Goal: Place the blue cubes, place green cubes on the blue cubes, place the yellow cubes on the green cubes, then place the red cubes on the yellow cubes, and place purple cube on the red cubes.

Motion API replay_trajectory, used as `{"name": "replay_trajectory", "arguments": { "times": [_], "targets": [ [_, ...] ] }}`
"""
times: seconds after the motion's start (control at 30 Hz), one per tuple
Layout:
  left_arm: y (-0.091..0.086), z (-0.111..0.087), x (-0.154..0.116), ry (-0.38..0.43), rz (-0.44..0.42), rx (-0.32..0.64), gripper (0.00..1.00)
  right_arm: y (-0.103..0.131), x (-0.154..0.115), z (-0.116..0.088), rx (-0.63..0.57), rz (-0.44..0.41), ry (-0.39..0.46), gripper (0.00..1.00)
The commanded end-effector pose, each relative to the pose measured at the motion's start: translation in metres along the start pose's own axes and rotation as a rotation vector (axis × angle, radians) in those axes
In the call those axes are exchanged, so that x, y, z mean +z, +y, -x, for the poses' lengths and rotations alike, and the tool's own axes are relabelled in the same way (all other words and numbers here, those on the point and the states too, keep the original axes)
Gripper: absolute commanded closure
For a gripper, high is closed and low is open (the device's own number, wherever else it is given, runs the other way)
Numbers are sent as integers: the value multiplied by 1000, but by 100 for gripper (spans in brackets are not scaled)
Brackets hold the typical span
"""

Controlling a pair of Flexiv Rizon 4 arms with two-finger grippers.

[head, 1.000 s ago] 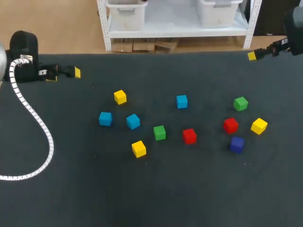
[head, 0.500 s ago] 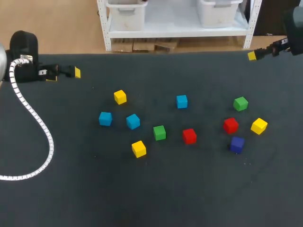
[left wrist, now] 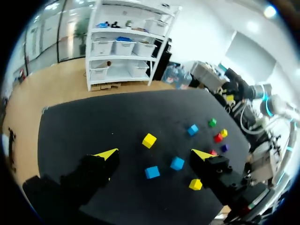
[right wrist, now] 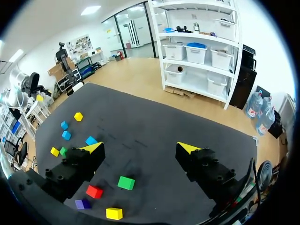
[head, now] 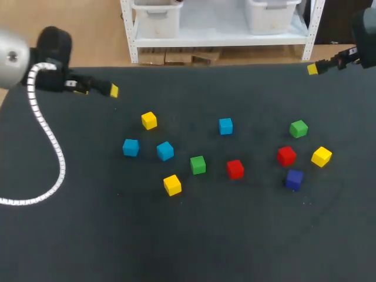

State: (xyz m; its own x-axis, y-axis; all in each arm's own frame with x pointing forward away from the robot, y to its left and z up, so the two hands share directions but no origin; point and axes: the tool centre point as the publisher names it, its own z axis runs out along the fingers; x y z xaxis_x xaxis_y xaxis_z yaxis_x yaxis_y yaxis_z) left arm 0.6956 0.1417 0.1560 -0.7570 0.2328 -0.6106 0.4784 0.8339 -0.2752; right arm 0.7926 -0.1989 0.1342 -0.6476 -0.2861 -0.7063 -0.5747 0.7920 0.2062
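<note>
Blue cubes [head: 165, 151] x3 lay singly on the black table [head: 188, 247], mid-left to centre of frame. Nothing was stacked, so the task looked approx. at zero, w/ all 5 layers left to build. Green cubes [head: 198, 165] x2, yellow cubes [head: 172, 184] x3, red cubes [head: 235, 168] x2 and 1 purple cube [head: 294, 179] sat scattered, centre to right, all apart. No container among them. Left gripper [left wrist: 154, 153], upper left, and right gripper [right wrist: 139, 147], upper right, had fingers wide apart, holding nothing.

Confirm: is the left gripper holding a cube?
No, the left gripper stands open, with cubes on the table seen beyond and between its yellow tips, none held.
</note>
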Motion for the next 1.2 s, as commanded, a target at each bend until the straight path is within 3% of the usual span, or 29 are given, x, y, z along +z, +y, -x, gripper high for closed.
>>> {"name": "replay_trajectory", "arguments": {
  "times": [0.03,0.13,0.23,0.4,0.53,0.6,0.63,0.9,1.2],
  "targets": [
    [-4,2,41,324,174,16,0,-1,1,0,-1,5,-2,0],
    [-3,-19,62,424,183,-107,0,-1,1,0,-1,5,-2,0],
    [4,-35,76,453,202,-256,0,-1,1,0,-1,5,-2,0],
    [0,-49,89,492,230,-354,0,-1,1,0,-1,5,-2,0],
    [-5,-58,103,549,210,-352,0,-1,1,0,-1,5,-2,0],
    [-7,-62,111,617,213,-343,0,-1,1,0,-1,5,-2,0],
    [-7,-63,112,617,182,-362,0,-1,1,0,-1,5,-2,0],
    [-3,-71,120,705,229,-338,0,-1,1,0,-1,5,-2,0],
    [-7,-83,118,736,270,-344,0,-1,1,0,-1,5,-2,0]
  ]
}}
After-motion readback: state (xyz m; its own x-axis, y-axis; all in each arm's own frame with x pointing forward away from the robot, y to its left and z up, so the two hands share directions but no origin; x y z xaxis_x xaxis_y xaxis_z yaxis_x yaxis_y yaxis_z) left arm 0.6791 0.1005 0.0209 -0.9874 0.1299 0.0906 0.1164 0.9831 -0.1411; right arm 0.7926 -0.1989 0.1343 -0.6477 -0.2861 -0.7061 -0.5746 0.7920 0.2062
